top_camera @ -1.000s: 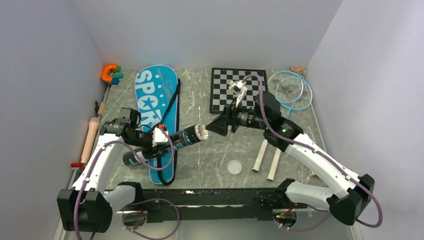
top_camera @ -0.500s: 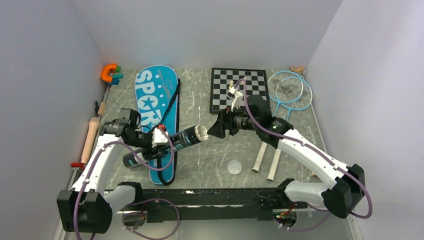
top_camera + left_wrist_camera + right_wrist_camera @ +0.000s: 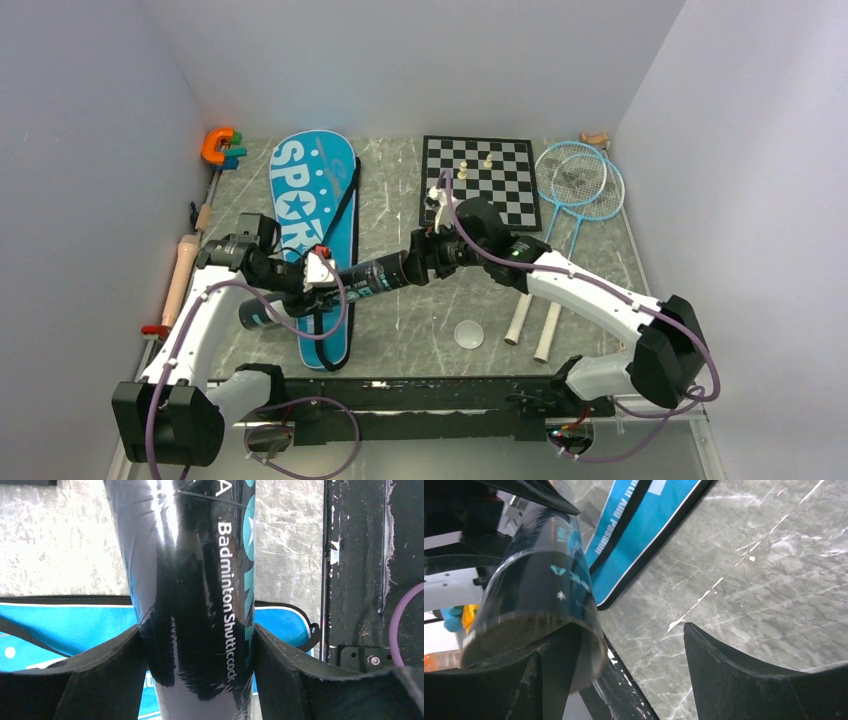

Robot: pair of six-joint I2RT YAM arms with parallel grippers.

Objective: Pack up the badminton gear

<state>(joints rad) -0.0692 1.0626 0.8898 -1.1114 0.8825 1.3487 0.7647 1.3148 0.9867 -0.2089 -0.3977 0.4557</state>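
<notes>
My left gripper is shut on the long black tube, holding it level above the blue SPORT bag. My right gripper is open at the tube's open right end. One finger sits at the tube's mouth and the other hangs over bare table. Two light-blue rackets lie at the back right, their white handles pointing toward the near edge.
A chessboard with a few pieces lies behind my right arm. A small clear round lid rests on the table in front. An orange clamp and a wooden-handled tool lie along the left wall.
My right gripper moved left up to the tube's open end and opened a little wider. The white shuttlecock that stuck out of the tube's mouth no longer shows. The left arm held still.
</notes>
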